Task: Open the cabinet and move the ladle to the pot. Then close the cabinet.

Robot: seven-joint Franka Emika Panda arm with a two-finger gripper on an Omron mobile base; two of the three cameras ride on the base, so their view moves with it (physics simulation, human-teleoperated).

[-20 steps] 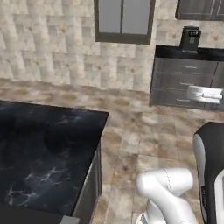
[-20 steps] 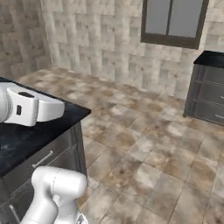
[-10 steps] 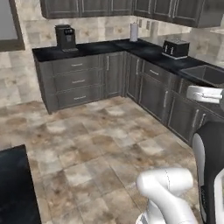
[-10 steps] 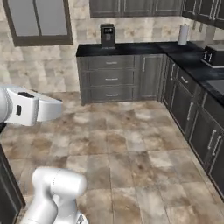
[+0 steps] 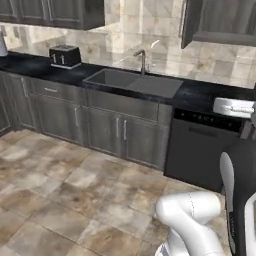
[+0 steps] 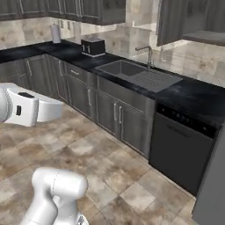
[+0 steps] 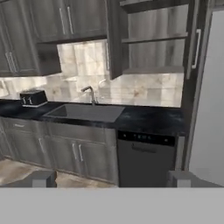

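Dark grey-brown wood-grain, the cabinet [image 7: 153, 52] hangs on the wall above the counter, right of the sink, with its framed doors swung open and its flat shelves exposed. Opening and carrying the ladle to the pot look done; shutting the doors seems left. The gripper [image 7: 111, 180] is spread wide, holds nothing and sits well short of the cabinet. Below lie a glossy black counter [image 7: 148, 119], a recessed sink [image 7: 83, 112] with a curved tap, and a smooth dark dishwasher front [image 7: 144, 159]
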